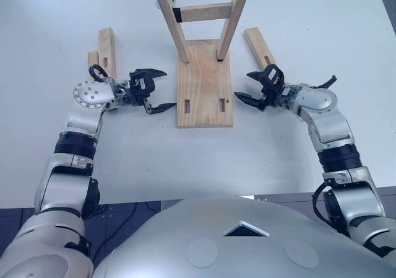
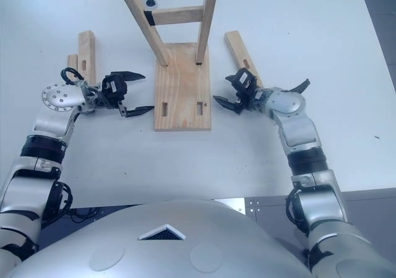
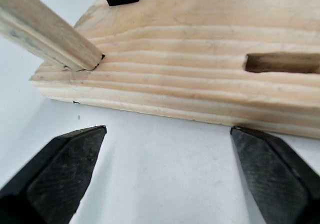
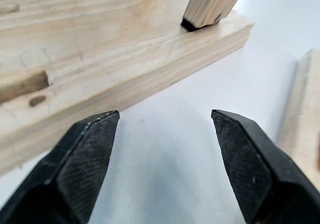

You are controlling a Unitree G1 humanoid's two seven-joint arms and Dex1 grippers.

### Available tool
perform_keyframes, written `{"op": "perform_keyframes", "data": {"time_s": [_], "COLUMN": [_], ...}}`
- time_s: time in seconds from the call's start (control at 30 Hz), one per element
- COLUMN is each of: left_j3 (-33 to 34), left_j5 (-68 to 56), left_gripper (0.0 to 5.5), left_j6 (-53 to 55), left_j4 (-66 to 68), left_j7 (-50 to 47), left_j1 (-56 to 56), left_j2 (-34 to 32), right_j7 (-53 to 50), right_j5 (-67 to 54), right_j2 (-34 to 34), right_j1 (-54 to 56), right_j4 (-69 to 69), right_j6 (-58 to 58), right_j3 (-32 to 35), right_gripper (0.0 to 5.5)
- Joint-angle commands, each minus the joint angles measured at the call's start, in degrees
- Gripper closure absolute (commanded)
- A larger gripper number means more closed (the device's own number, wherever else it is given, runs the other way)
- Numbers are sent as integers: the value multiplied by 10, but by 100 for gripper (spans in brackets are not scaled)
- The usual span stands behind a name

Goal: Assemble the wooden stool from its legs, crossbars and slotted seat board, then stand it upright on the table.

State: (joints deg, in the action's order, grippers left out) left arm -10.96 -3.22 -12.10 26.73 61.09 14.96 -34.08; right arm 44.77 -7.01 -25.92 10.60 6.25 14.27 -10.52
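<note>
The slotted seat board [image 1: 204,92] lies flat mid-table. Two legs [image 1: 170,18] joined by a crossbar [image 1: 204,12] stand in its far slots; the near slots [image 1: 187,106] are bare. My left gripper [image 1: 161,91] is open just left of the board's edge, its black fingertips [image 3: 65,169] facing the board [image 3: 210,59]. On the board's right side my right gripper [image 1: 247,87] is open too, close to that edge [image 4: 125,59]. Loose wooden pieces lie at the left [image 1: 107,47] and right [image 1: 258,46].
The white table [image 1: 204,166] has free room in front of the board. A shorter wooden piece [image 1: 93,59] lies beside the left loose one. The table's front edge [image 1: 204,197] runs near my body.
</note>
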Motion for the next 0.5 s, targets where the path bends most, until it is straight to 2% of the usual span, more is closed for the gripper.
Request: {"op": "perform_keyframes", "data": {"time_s": [0.03, 0.13, 0.23, 0.37, 0.5], "left_j3": [98, 197, 274, 310, 306], "left_j5": [-87, -149, -161, -124, -115], "left_gripper": [90, 90, 90, 90, 90], "left_j6": [117, 208, 255, 261, 260], "left_j4": [-122, -179, -161, -84, -49], "left_j7": [-31, -102, -202, -314, -343], "left_j1": [-44, -60, -72, -80, -102], "left_j2": [-37, -42, -35, -21, 0], "right_j7": [6, -1, -15, -23, -21], "right_j5": [-84, -130, -136, -129, -126], "right_j2": [-22, -23, -21, -25, -29], "right_j1": [-50, -70, -78, -87, -85], "right_j4": [-145, -217, -234, -232, -223], "right_j6": [67, 108, 120, 118, 115], "right_j3": [73, 97, 98, 93, 88], "right_gripper": [209, 209, 209, 209, 209]}}
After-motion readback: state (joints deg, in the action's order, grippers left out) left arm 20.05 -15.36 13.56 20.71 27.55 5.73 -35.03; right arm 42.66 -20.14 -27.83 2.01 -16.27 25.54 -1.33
